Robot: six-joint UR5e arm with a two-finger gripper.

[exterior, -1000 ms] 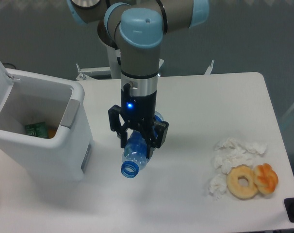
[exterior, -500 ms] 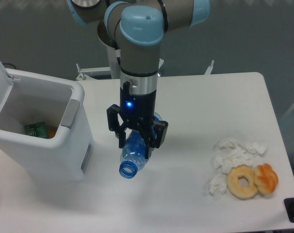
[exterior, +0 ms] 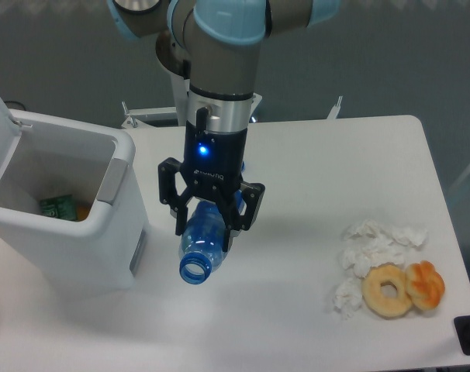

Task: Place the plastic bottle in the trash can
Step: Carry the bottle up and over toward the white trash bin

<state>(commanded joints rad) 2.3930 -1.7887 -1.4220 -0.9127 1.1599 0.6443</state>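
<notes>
Carry step by the look of it: pincer (exterior: 206, 219) is clamped on the bottle (exterior: 201, 246), held up just right of the bin (exterior: 119, 198), mouth tilted down. Next move should swing it left over the bin's opening, then let go.

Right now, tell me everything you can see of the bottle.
The bottle is small, of clear blue-tinted plastic, with no cap; its round mouth, ringed in blue, points down and toward the camera. It hangs tilted, its body clamped between the jaws of the gripper, which close on both its sides. Only the gripper appears to touch it. It sits just right of the trash can, outside it, over the white table.
</notes>
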